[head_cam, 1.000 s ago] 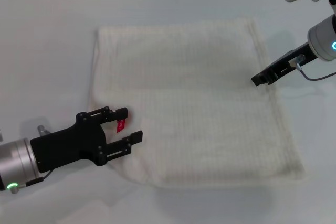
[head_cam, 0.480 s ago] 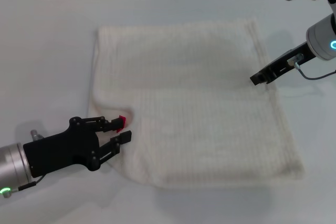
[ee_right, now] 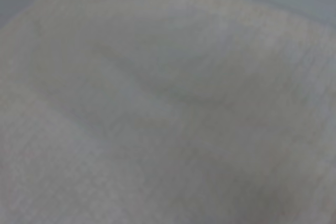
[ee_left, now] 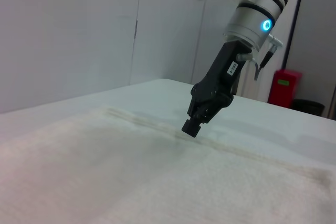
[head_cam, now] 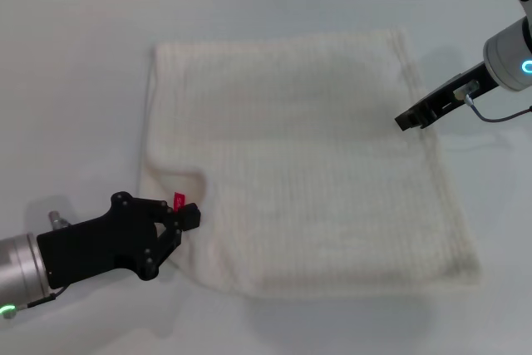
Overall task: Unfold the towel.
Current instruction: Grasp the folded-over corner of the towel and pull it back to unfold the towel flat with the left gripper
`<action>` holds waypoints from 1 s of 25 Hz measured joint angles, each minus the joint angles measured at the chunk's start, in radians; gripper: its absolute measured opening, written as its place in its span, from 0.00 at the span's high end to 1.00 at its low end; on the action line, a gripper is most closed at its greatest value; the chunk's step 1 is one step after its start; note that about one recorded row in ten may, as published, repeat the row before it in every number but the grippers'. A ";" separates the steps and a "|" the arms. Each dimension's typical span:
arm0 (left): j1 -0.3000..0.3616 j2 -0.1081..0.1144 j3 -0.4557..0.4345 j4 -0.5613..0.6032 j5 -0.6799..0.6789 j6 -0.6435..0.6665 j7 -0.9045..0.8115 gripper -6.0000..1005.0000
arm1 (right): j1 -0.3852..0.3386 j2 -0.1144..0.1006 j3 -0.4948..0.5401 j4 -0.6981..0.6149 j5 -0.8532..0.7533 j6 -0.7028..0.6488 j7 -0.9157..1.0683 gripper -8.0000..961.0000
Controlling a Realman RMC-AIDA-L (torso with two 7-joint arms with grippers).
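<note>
The towel (head_cam: 307, 155) is a large cream waffle-textured cloth lying mostly flat on the white table (head_cam: 75, 81), with a small raised fold at its near left edge. My left gripper (head_cam: 184, 214) is at that edge, closing on the towel right beside a small red tag (head_cam: 178, 201). My right gripper (head_cam: 405, 120) hovers at the towel's right hem with its fingers together. In the left wrist view the right gripper (ee_left: 191, 127) has its tip just at the hem of the towel (ee_left: 105, 171). The right wrist view is filled by the towel (ee_right: 168, 119).
Bare white table surrounds the cloth on every side. The left wrist view shows a red box (ee_left: 285, 85) on the floor beyond the table, with a pale wall behind it.
My left gripper has nearly closed from wide open onto the towel's left edge and drawn back slightly toward the near left. The right gripper has crept a little inward over the right hem.
</note>
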 joint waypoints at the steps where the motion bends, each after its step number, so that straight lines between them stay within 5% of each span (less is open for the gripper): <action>1: 0.012 0.000 -0.003 0.011 0.000 0.003 0.003 0.87 | 0.000 0.000 0.000 0.000 -0.001 0.001 0.000 0.99; 6: 0.041 0.009 -0.006 0.036 -0.001 0.016 0.004 0.97 | 0.004 -0.001 0.000 0.002 -0.003 0.004 0.000 0.99; 15: 0.107 0.029 -0.054 0.049 -0.006 0.094 0.073 0.96 | 0.012 -0.005 0.000 0.005 -0.004 0.006 0.002 0.99; 25: 0.150 0.020 -0.087 0.034 -0.004 0.110 0.137 0.94 | 0.027 -0.006 0.000 0.008 -0.006 0.007 0.002 0.99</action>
